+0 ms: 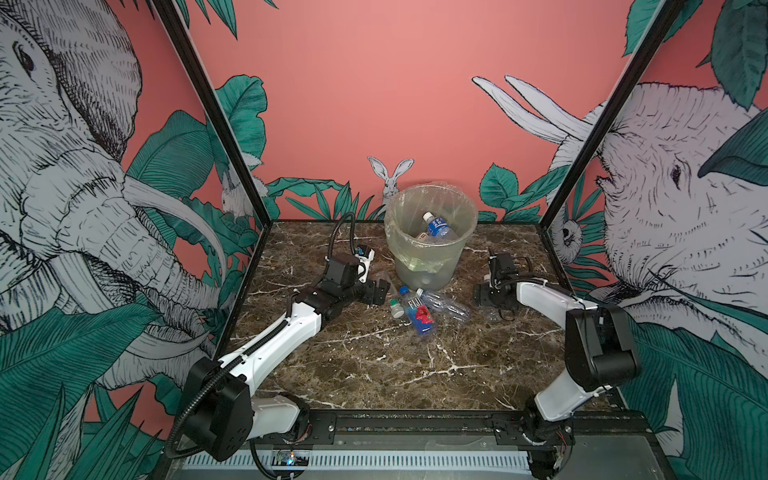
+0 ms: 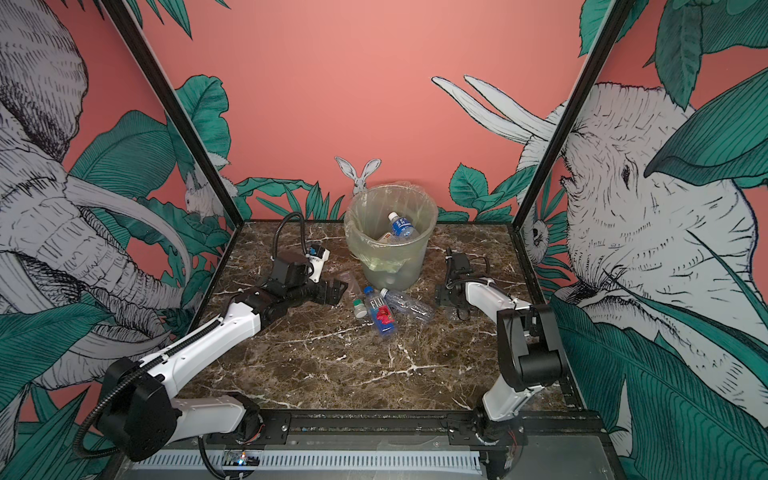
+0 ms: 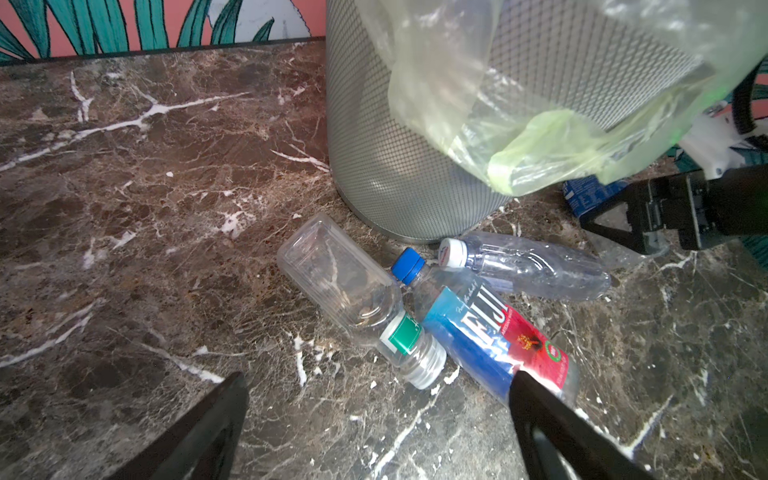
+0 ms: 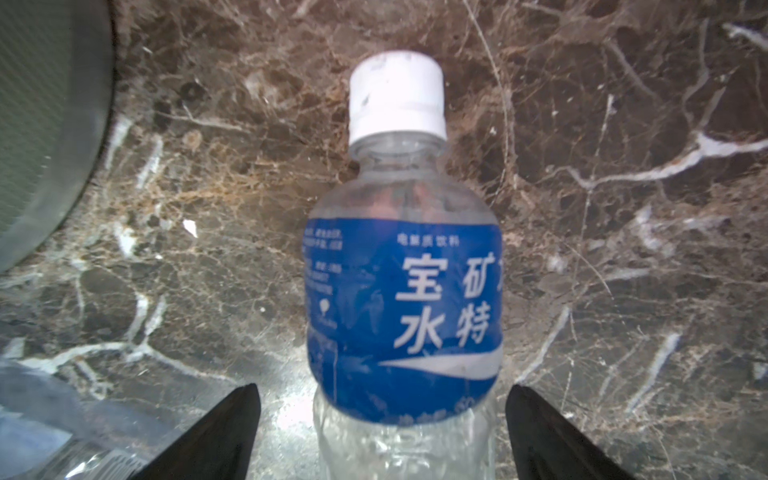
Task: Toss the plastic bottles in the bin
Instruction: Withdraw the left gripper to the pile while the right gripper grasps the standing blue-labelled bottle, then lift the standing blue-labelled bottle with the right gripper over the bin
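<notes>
In both top views the bin (image 1: 449,266) stands at the back of the marble table (image 1: 374,374); wide bare room lies in front; left wrist: the left gripper (image 3: 379,376) gapes wide, empty; the Fiji bottle (image 3: 486,328) lies flat by the bin's foot, blue cap toward it; right wrist: the right gripper (image 4: 382,386) stands wide around a blue-label bottle (image 4: 403,291), not touching; its white cap points away.

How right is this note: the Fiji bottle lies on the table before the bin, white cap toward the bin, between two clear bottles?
The cap is wrong: the Fiji bottle has a blue cap, not white, as the left wrist view shows. The rest stands.
</notes>
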`<action>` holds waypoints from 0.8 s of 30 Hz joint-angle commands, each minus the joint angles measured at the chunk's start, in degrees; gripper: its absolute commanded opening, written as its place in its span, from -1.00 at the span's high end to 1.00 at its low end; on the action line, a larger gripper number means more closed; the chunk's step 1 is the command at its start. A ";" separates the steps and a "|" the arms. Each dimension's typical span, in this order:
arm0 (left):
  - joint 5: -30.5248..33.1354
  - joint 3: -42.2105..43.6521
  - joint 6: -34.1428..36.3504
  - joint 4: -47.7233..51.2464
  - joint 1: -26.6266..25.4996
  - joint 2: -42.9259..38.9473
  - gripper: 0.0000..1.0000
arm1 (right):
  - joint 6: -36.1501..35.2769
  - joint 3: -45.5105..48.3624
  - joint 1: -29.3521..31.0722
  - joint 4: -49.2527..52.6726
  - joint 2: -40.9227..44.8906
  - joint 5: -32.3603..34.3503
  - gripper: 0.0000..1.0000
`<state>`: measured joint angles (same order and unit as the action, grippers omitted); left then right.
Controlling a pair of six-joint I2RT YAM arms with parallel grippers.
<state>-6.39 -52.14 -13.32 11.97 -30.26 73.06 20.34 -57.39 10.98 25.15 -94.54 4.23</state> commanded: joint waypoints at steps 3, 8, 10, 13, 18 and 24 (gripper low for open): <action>-1.03 1.93 -1.19 -1.67 0.31 0.64 -0.97 | -0.36 -1.91 -0.35 0.82 -2.04 1.15 -0.80; -1.70 2.63 -1.25 -2.54 0.29 1.55 -0.97 | -0.35 -2.20 -0.35 0.93 -3.27 0.96 -0.73; -1.97 2.91 -1.27 -3.06 0.29 2.27 -0.97 | -0.30 -2.20 -0.35 0.65 -3.63 0.71 -0.70; -2.41 3.13 -1.34 -3.18 0.29 3.52 -0.97 | -0.28 -2.25 -0.28 0.54 -4.31 0.36 -0.65; -3.28 3.97 -1.91 -3.93 0.29 4.83 -0.96 | -0.29 -2.21 -0.33 0.35 -5.31 -0.05 -0.52; -3.45 4.67 -1.87 -4.45 0.32 5.61 -0.96 | -0.21 -1.27 -0.33 -0.63 -4.69 -0.38 -0.20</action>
<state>-9.21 -48.38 -14.61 8.78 -30.26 78.96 20.32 -58.46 10.83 24.91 -99.50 3.97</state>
